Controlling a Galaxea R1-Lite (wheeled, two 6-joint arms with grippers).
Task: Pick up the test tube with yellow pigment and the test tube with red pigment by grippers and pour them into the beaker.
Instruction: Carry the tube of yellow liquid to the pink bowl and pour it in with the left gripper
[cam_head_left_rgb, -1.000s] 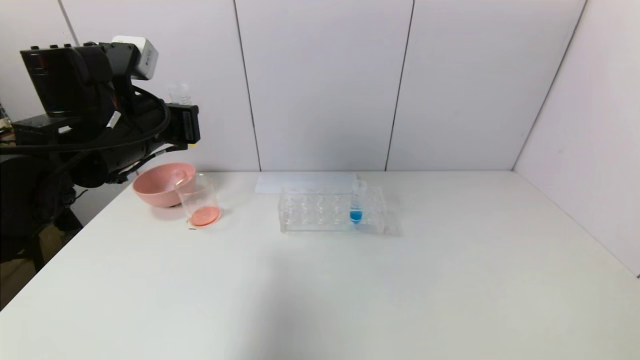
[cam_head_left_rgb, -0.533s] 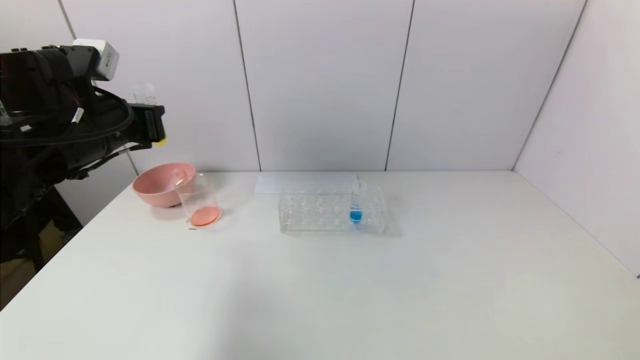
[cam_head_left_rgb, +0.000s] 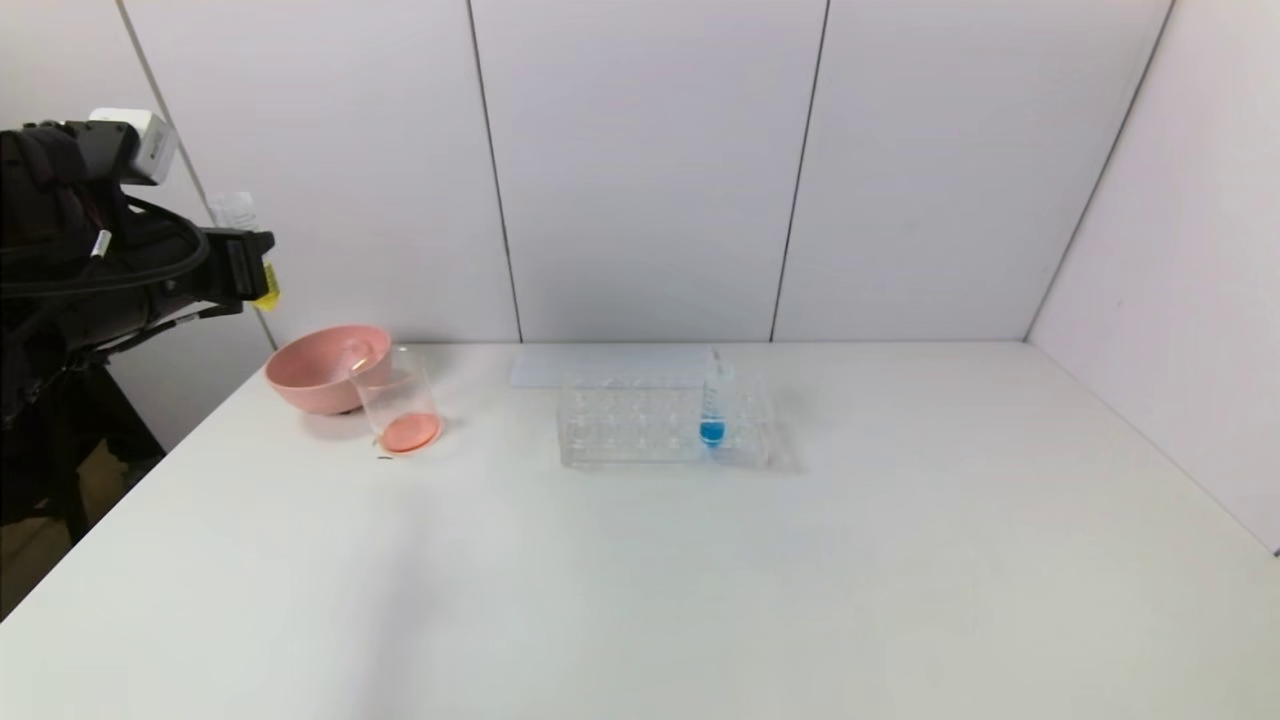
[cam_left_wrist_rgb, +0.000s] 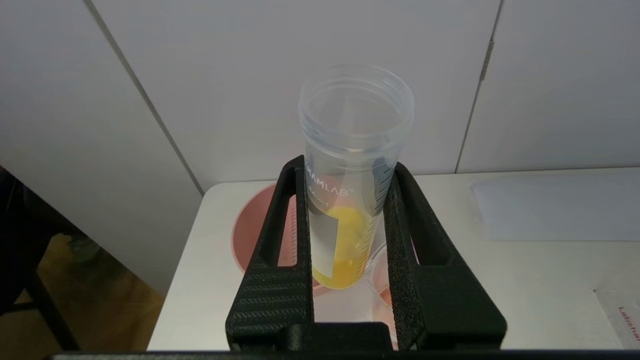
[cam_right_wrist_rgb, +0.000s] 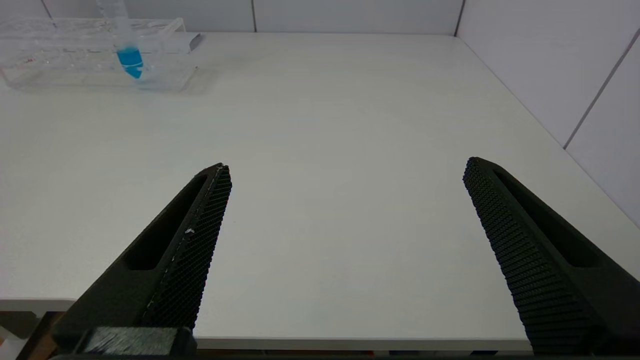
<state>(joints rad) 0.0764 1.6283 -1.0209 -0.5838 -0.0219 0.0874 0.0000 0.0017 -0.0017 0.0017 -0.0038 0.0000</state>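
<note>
My left gripper (cam_head_left_rgb: 246, 266) hangs high past the table's left edge, left of and above the pink bowl. It is shut on the test tube with yellow pigment (cam_left_wrist_rgb: 350, 150), which stands about upright between the fingers (cam_left_wrist_rgb: 287, 220), its yellow liquid low in the rounded tip. The beaker (cam_head_left_rgb: 398, 403) stands on the table beside the bowl and holds a shallow layer of red-orange liquid. No test tube with red pigment shows in these views. My right gripper (cam_right_wrist_rgb: 345, 167) is open over the table's near edge, nothing between its fingers; the head view does not show it.
A pink bowl (cam_head_left_rgb: 318, 366) sits at the back left, touching the beaker. A clear tube rack (cam_head_left_rgb: 640, 425) at mid-table holds a tube with blue liquid (cam_head_left_rgb: 713, 405). A flat white sheet (cam_head_left_rgb: 600, 365) lies behind the rack. White walls close off the back and right.
My left arm has swung to the left and slightly down, away from above the bowl and beaker, still gripping the yellow tube. Nothing on the table moved.
</note>
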